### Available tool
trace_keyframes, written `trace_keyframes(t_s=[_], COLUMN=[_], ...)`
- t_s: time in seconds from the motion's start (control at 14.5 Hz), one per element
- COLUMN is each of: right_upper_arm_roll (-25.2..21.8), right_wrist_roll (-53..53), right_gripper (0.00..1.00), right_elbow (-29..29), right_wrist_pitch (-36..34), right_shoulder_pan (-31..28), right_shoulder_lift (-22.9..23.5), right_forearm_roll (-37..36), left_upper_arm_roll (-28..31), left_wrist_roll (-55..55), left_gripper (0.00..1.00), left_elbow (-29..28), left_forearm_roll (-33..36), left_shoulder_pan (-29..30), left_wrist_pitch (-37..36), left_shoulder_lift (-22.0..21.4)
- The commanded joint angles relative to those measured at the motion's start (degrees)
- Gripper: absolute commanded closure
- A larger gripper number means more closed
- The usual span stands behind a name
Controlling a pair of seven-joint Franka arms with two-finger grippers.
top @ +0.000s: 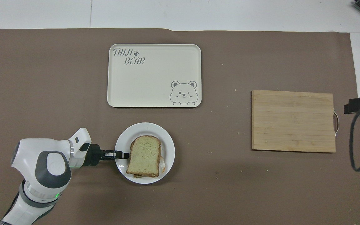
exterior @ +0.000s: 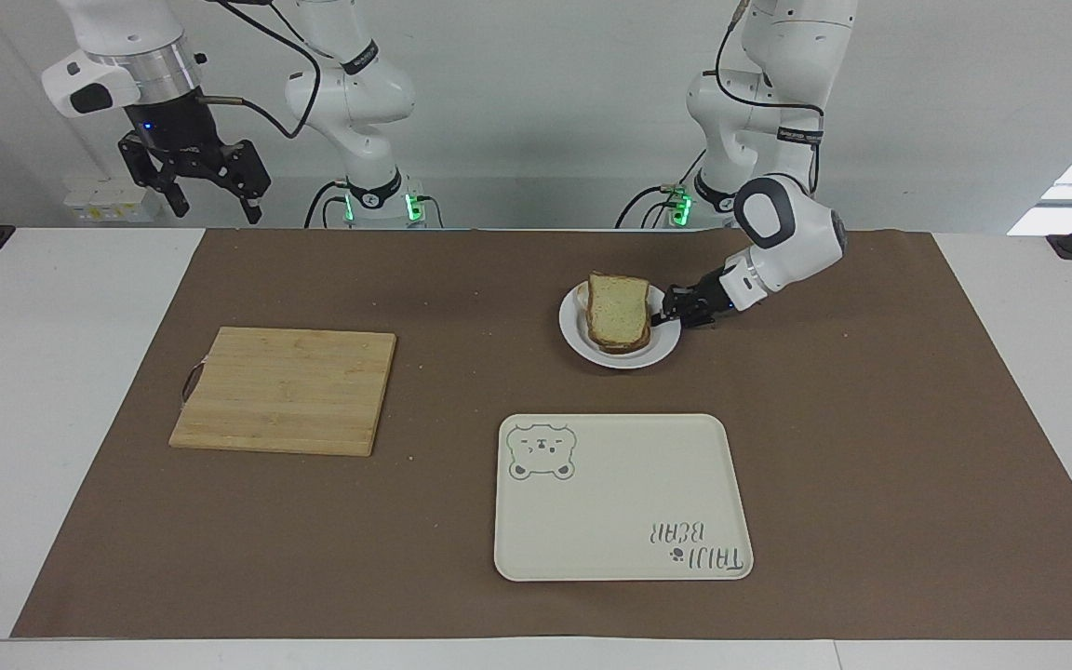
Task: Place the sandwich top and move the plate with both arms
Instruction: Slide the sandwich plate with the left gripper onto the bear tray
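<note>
Underneath, brown mat [exterior: 871, 419] covers white table [exterior: 52, 391].

One bit of lettering to call here: the cream tray [top: 154, 76] carries the words "TAIJI BEAR" in grey outline letters, set in two lines in one corner, with a small paw print right after "TAIJI". In the facing view the same words sit upside down in the tray's corner farthest from the robots, toward the left arm's end of the table. In the corner diagonally across from them there is a winking bear face drawn in the same grey. Nothing else carries lettering that can be read.
</note>
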Motion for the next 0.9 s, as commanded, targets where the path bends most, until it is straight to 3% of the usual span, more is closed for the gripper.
trace_keyframes(t_s=[0.0, 0.28, 0.55, 0.83], right_upper_arm_roll=[0.5, 0.8, 1.0, 1.1], right_wrist_roll=[-1.4, -2.0, -1.9, -2.0], right_gripper=[0.0, 0.0, 0.0, 0.0], right_elbow=[-1.1, -1.2, -1.3, -0.4], right_wrist_pitch=[-1.9, -1.6, -2.4, -2.5], right_shoulder_pan=[-0.4, 0.1, 0.3, 0.4], right_shoulder_lift=[-1.1, -1.1, -1.2, 0.0], right_forearm_roll=[0.1, 0.7, 1.6, 1.4], left_upper_arm_roll=[0.3, 0.4, 0.4, 0.4], left_wrist_roll=[-1.2, -2.6, -4.9, -14.6], left_gripper=[1.0, 1.0, 1.0, 1.0], left_elbow=[4.2, 9.3, 17.3, 28.1], left_forearm_roll=[-0.8, -0.4, 2.4, 7.2], left_shoulder_pan=[3.4, 5.8, 7.7, 7.7], left_wrist_pitch=[-6.5, -10.0, -11.8, -11.5], left_shoulder_lift=[0.1, 1.0, 5.6, 11.7])
